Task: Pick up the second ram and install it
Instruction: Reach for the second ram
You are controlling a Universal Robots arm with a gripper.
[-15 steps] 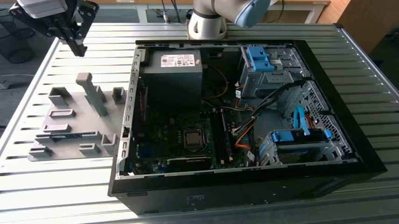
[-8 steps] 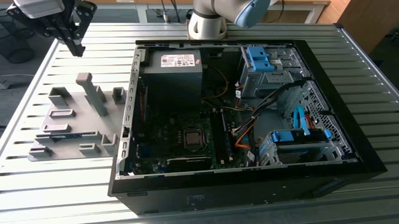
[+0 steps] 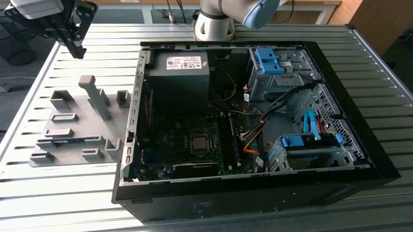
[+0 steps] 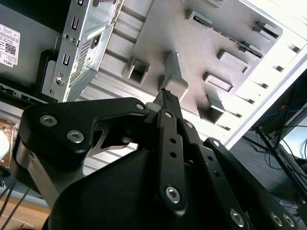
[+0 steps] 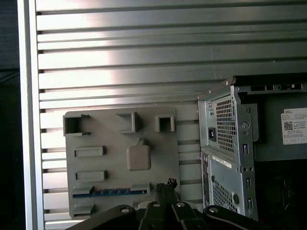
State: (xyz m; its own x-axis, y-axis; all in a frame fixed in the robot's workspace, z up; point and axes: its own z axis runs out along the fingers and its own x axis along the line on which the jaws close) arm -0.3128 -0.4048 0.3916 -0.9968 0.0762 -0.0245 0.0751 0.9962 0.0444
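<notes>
At exterior view's far left, up high: gripper (image 3: 77, 52), jaws pressed together, nothing btwn them. Hangs well above grey fixture (image 3: 81, 126) on slatted table (image 3: 65, 203), touching neither. Near fixture's front: second ram (image 3: 65, 140), blue-green strip standing on edge in a groove, prob. so its long top edge stays free for a pinch. Same strip in first wrist view (image 5: 110, 192). Not yet gripped. Right of fixture: PC case (image 3: 213, 205), laid on its side w/ panel off, prob. so board faces up for access. Mid-case: black mobo slots (image 3: 227, 137), well apart from ram.
</notes>
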